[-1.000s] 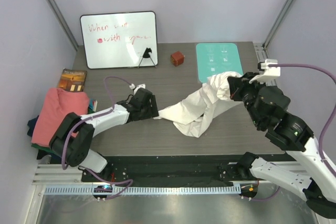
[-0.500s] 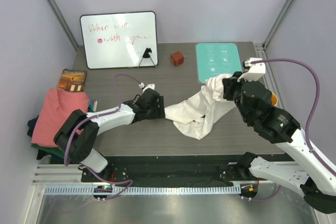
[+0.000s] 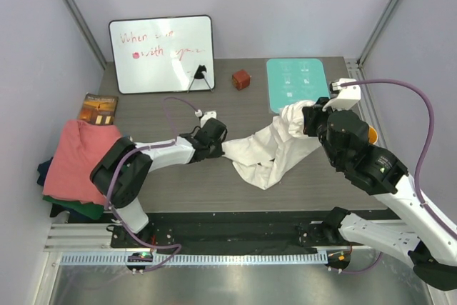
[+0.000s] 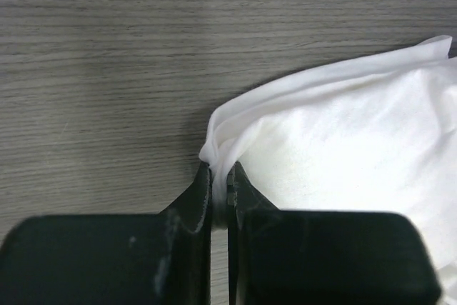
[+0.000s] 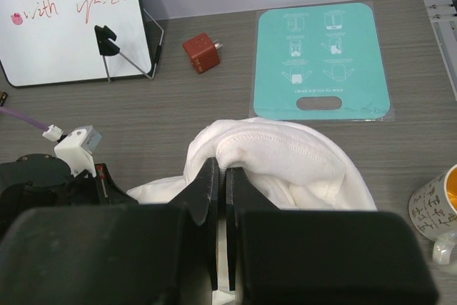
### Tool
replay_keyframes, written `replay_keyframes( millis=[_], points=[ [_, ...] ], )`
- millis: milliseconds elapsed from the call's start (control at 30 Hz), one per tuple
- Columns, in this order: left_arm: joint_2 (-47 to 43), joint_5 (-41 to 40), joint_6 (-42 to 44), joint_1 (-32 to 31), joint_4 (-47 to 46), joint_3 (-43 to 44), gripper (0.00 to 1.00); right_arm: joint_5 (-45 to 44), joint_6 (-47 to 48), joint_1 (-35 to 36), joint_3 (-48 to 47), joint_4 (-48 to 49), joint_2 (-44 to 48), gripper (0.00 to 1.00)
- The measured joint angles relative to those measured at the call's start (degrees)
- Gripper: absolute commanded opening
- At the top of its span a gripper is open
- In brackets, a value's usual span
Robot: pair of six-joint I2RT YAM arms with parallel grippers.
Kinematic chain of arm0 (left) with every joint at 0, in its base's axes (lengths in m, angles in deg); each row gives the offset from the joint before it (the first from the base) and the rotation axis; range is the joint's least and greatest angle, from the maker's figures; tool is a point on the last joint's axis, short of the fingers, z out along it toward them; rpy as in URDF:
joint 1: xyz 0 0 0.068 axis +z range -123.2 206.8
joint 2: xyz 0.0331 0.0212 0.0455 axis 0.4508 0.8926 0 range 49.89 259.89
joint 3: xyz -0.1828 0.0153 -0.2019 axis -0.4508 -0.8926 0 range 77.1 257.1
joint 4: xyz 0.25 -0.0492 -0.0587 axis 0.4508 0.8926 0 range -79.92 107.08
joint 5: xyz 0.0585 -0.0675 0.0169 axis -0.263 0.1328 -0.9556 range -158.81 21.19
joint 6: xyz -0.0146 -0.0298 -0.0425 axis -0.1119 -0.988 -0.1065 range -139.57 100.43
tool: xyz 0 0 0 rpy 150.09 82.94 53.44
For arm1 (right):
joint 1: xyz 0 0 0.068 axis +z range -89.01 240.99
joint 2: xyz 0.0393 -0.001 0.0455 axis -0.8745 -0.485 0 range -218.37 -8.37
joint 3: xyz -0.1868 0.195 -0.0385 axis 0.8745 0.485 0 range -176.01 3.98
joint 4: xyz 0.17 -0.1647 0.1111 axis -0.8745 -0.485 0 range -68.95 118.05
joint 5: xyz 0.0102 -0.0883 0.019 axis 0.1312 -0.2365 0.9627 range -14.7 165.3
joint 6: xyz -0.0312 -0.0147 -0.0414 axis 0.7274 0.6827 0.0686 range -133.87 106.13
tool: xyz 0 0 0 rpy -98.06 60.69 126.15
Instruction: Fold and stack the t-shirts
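A crumpled white t-shirt [image 3: 271,149] stretches across the table's middle. My left gripper [image 3: 220,145] is shut on its left corner, the cloth edge [image 4: 214,149] pinched between the black jaws at table level. My right gripper [image 3: 305,122] is shut on the white t-shirt's other end, a hemmed fold [image 5: 285,149] bunched over its jaws and lifted above the table. A salmon-pink t-shirt [image 3: 75,158] lies folded at the left edge on top of a dark green one [image 3: 78,210] and a navy one [image 3: 44,171].
A whiteboard [image 3: 162,53] on a stand is at the back left, a small red cube [image 3: 241,78] and a teal mat [image 3: 297,83] behind the shirt. A book [image 3: 98,108] lies by the pile. A mug [image 5: 437,208] sits at the right.
My left gripper slid right to the white shirt's left corner and closed on it. The right gripper shifted slightly left and back with its end of the shirt.
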Motion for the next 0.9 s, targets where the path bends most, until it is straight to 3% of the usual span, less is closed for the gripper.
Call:
replay_keyframes(
  millis=[167,300,567,733,900],
  points=[
    [-2.3,-2.4,-0.4,-1.0,-0.3,-2.6,0.00,-1.1,-0.1,0.0,0.0,0.0,0.0,0.01],
    [-7.6,-4.7,0.0,-1.2,6.3,-4.1,0.00,-4.6,-0.5,0.0,0.8,-0.8,1.9,0.01],
    [-32.4,-13.8,1.7,-1.3,20.9,-4.6,0.00,-10.6,-0.3,0.0,-1.2,-1.8,9.6,0.01],
    [-40.2,-15.6,3.0,-1.2,26.3,-0.2,0.00,-4.6,-2.7,0.0,-4.0,-0.2,10.3,0.01],
    [-42.0,-15.6,4.4,-1.2,30.2,6.0,0.00,4.5,-5.0,0.0,-4.0,0.6,8.2,0.01]
  ],
)
